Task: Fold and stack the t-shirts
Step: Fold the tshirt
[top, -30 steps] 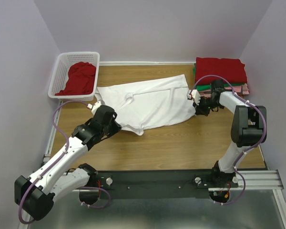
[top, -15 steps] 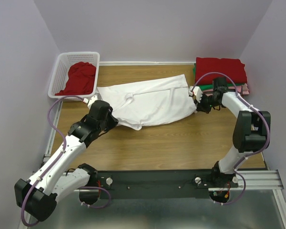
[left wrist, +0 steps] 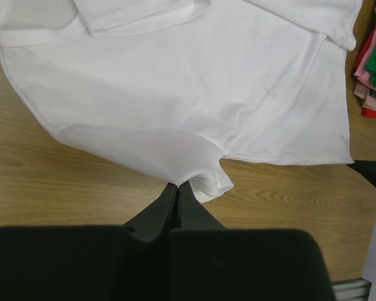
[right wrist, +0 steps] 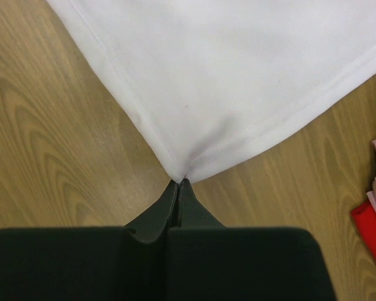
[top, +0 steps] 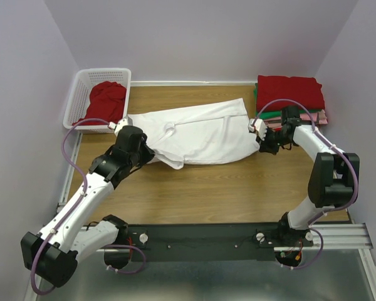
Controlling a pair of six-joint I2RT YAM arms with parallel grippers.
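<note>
Left gripper: jaws closed on the near hem of the white t-shirt, with the cloth puckered into a small tent at the pinch. Right gripper: jaws likewise closed, on a hem corner at the shirt's right side.

The shirt lies across the middle of the table, partly folded, one sleeve doubled over.

Risk: each pinch takes only a thin bite of edge. Uneven pull between the arms could slip a corner free, or drag and skew the fold.

The cloth is a soft matte knit with a stitched hem and loose ripples. The tabletop is smooth wood grain.

Farther back, right: a folded stack, red on top, green and pink beneath. Far left: a crumpled red t-shirt in the white lattice basket.
</note>
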